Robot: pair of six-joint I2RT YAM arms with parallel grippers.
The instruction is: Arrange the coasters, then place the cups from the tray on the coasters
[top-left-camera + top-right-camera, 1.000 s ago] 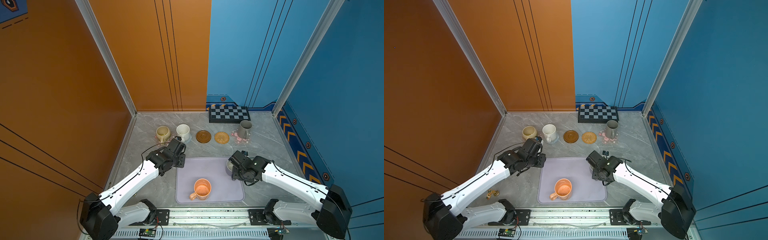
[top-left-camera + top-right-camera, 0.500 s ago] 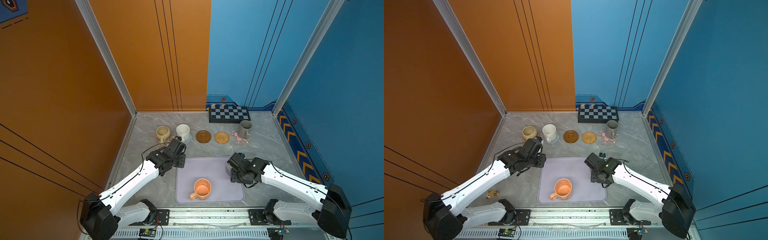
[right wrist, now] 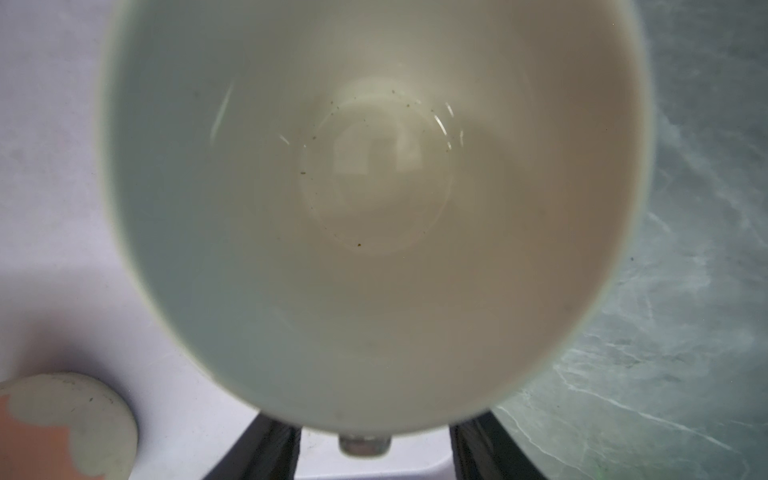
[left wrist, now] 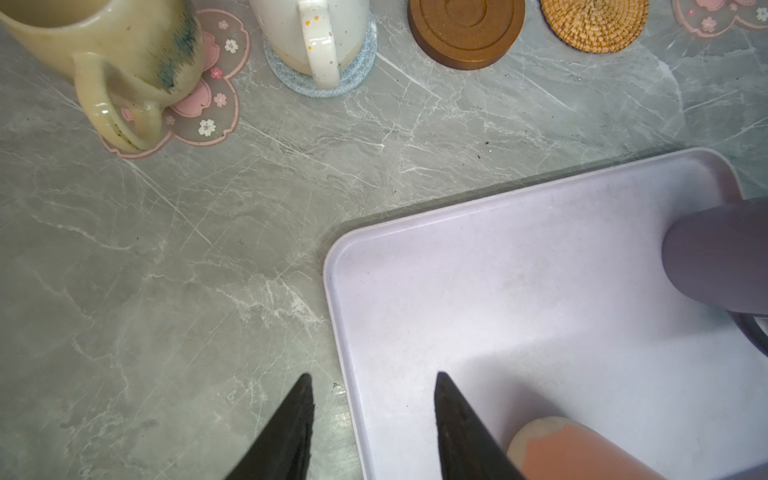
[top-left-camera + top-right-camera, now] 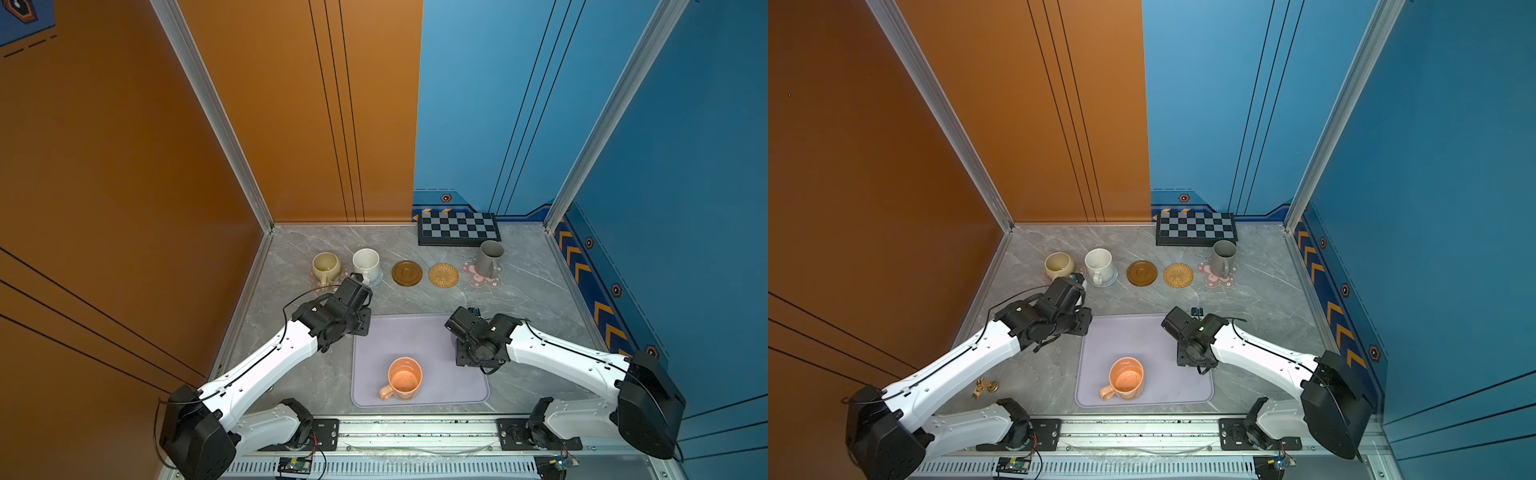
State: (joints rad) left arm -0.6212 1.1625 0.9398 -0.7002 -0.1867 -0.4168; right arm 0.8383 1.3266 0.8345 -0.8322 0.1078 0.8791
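A robot lab booth: orange panels (image 5: 291,124) and blue panels (image 5: 498,104) from nine to three o'clock, aluminium rail (image 5: 415,428) at six.

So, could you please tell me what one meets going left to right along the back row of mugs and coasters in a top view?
beige-yellow mug → speckled white mug → dark brown wooden coaster → tan woven rattan coaster → grey mug, standing on a pink flower coaster.

Beige-yellow ceramic mug (image 4: 104,45) on pink flower coaster (image 4: 208,99), speckled white mug (image 4: 316,37) on blue crocheted coaster (image 4: 361,62), left gripper (image 4: 372,376) spread astride corner of lavender tray (image 4: 457,270)
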